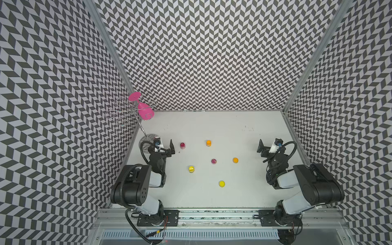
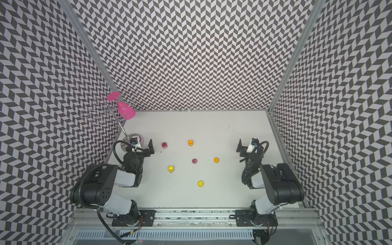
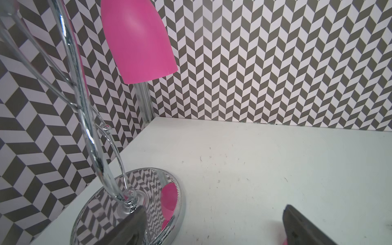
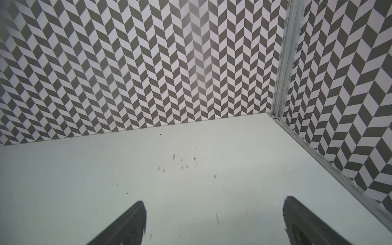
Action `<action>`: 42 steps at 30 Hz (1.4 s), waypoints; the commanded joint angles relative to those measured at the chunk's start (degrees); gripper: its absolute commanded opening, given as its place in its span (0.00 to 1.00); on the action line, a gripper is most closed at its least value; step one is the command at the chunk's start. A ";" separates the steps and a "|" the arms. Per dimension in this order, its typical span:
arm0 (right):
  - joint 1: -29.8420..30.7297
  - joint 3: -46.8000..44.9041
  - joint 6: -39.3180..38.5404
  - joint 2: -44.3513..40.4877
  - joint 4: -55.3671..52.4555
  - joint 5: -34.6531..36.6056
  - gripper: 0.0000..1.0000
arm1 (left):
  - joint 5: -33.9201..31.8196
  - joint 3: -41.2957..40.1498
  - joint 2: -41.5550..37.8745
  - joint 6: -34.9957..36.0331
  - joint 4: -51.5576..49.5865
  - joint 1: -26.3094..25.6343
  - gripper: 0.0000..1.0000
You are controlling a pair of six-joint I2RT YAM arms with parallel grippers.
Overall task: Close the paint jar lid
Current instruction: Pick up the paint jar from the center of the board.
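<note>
Taking the far wall as twelve o'clock on the white table [image 1: 233, 197], three small paint jars and three loose lids lie well apart from one another in both top views. The red jar [image 1: 182, 145] stands at about ten o'clock, the orange jar [image 1: 208, 143] near twelve and the yellow jar [image 1: 191, 169] at about eight. The red lid [image 1: 213, 161] lies in the middle, the orange lid [image 1: 235, 160] at three and the yellow lid [image 1: 221, 183] at about five. The left gripper [image 1: 167, 149] sits at nine o'clock, near the red jar but not touching it, its jaws spread wide with nothing between them. The right gripper [image 4: 214, 224] is at three o'clock over bare table, also spread wide and empty. A chrome rack [image 1: 131, 110] at ten o'clock holds a pink glass [image 1: 144, 110] hung upside down
</note>
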 commanded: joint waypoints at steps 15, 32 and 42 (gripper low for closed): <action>-0.17 0.97 -0.88 0.75 3.36 0.01 1.00 | 0.30 1.00 0.31 -0.12 1.52 0.16 1.00; 0.00 1.04 0.47 -7.44 -4.27 5.51 0.86 | -0.48 2.68 -8.07 1.29 -7.86 -0.97 0.92; 0.96 22.73 13.47 -17.98 -55.04 8.29 0.89 | -25.35 23.45 -20.36 -5.70 -49.04 -24.45 0.90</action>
